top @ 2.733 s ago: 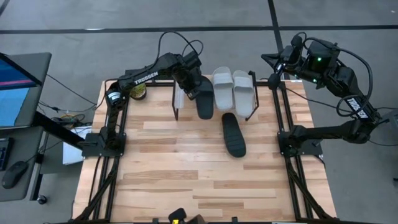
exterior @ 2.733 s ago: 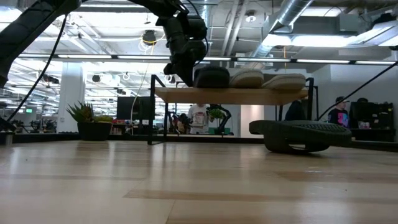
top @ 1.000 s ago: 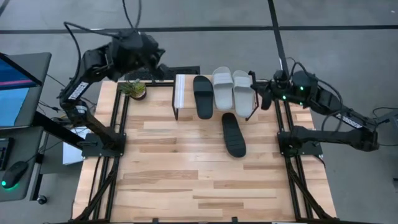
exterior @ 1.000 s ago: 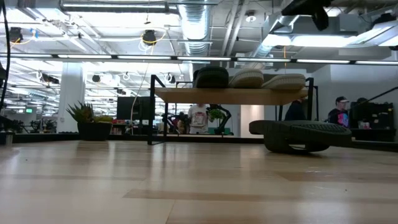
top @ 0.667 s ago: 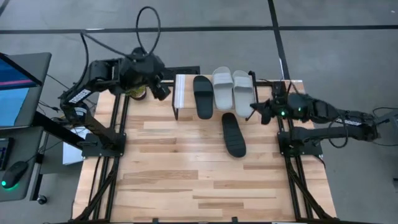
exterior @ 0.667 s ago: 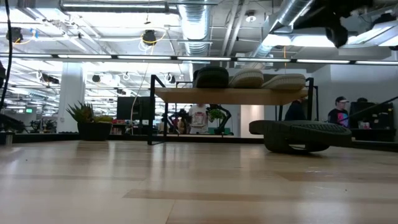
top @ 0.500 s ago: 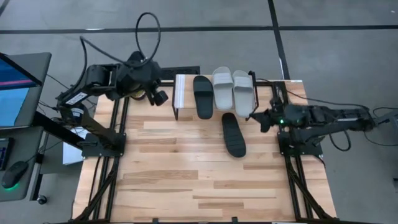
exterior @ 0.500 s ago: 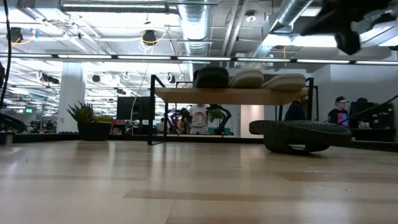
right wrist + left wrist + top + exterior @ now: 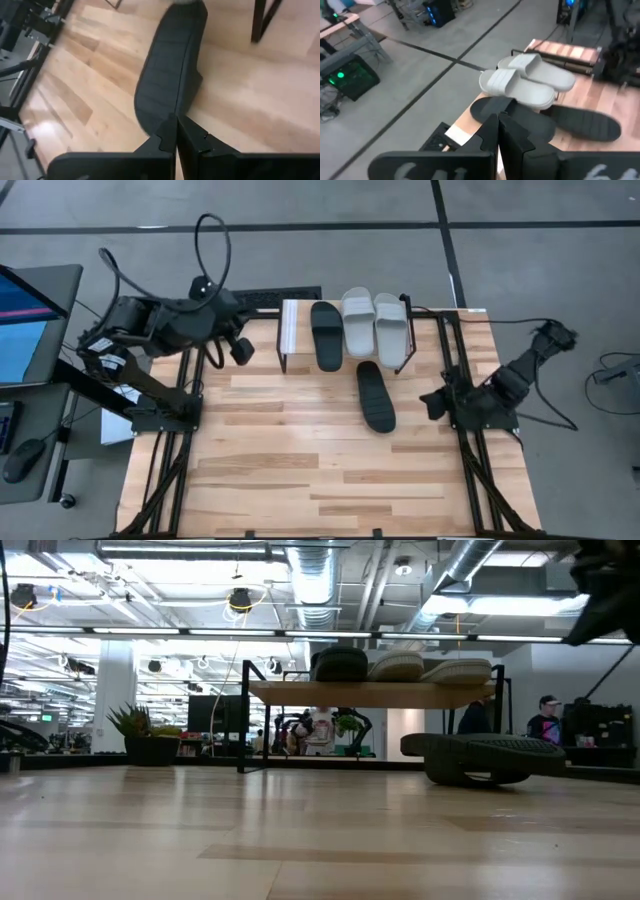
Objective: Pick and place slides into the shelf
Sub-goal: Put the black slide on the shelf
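Sitting on the shelf at the far edge of the table: one black slide and two light grey slides, side by side, the black one nearest the bare end of the plank; lying on the tabletop just in front of the shelf, sole up, in front of the grey pair as seen from above: the second black slide; in the low view, resting tilted on its strap beside the shelf's leg.

Hovering near the table's far left corner, well apart from the shelf and holding nothing: the left gripper, jaws pressed together; facing the shelved slides in its own wrist view, fingers closed against each other.

Hanging low beside the right edge of the table, near the slide on the tabletop but not touching it: the right gripper, jaws likewise closed and empty; pointing at the upturned slide in its wrist view.

Standing in the room beyond, at the low view's right edge: a person.
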`<action>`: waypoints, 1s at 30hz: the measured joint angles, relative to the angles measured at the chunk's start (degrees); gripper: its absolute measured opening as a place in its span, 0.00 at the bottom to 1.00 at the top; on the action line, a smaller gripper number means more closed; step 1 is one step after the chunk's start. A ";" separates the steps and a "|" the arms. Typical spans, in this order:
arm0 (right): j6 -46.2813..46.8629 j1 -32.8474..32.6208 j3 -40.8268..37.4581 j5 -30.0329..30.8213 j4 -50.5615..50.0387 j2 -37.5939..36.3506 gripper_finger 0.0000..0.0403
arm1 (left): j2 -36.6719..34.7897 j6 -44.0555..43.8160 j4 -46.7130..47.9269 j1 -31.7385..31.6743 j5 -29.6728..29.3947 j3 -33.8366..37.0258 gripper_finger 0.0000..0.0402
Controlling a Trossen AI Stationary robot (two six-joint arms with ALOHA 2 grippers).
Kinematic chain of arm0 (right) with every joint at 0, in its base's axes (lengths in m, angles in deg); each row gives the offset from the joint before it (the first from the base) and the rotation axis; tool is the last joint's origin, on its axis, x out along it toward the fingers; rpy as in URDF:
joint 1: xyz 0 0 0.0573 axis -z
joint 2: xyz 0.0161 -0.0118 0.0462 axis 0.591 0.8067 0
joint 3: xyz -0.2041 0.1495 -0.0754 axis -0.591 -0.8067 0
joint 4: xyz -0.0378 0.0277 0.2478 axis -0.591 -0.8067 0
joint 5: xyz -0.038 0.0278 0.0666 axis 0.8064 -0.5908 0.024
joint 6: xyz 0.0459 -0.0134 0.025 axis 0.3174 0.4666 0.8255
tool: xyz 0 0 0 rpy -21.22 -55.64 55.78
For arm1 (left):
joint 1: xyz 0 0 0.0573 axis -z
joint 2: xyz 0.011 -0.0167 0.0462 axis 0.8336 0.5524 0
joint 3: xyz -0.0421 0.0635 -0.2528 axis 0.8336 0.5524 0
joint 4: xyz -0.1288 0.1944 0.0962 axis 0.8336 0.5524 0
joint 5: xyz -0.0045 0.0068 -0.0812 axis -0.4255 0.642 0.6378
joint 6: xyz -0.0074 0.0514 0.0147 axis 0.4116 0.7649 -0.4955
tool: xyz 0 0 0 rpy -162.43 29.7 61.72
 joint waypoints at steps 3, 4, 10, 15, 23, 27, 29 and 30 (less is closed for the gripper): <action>9.02 -5.29 0.00 1.93 -2.11 1.75 0.00 | 0.06 -3.97 0.02 2.79 -1.91 0.00 0.00; 11.84 -7.07 -0.05 2.52 -2.65 2.55 0.00 | 0.15 -5.12 0.02 3.62 -2.25 0.00 0.00; 26.27 -16.47 -6.17 2.56 2.88 7.68 0.00 | 0.33 -13.15 1.14 8.66 -5.79 0.00 0.00; 27.16 -18.89 -14.35 8.47 24.32 11.50 0.00 | 0.30 -15.10 3.16 13.27 -10.29 0.00 0.00; 29.61 -18.00 -18.40 22.04 41.14 20.28 0.00 | 0.22 -11.73 3.82 17.01 -12.17 0.00 0.00; 29.50 -15.96 -18.40 16.34 43.46 23.26 0.01 | -0.17 -9.26 4.06 18.40 -11.38 0.00 0.00; 28.74 -14.81 -18.40 13.15 45.22 24.05 0.04 | -0.84 -8.21 4.13 18.98 -9.89 0.00 0.00; 28.32 -14.21 -18.40 12.07 45.81 24.32 0.06 | -1.05 -7.75 4.13 19.31 -9.31 0.00 0.00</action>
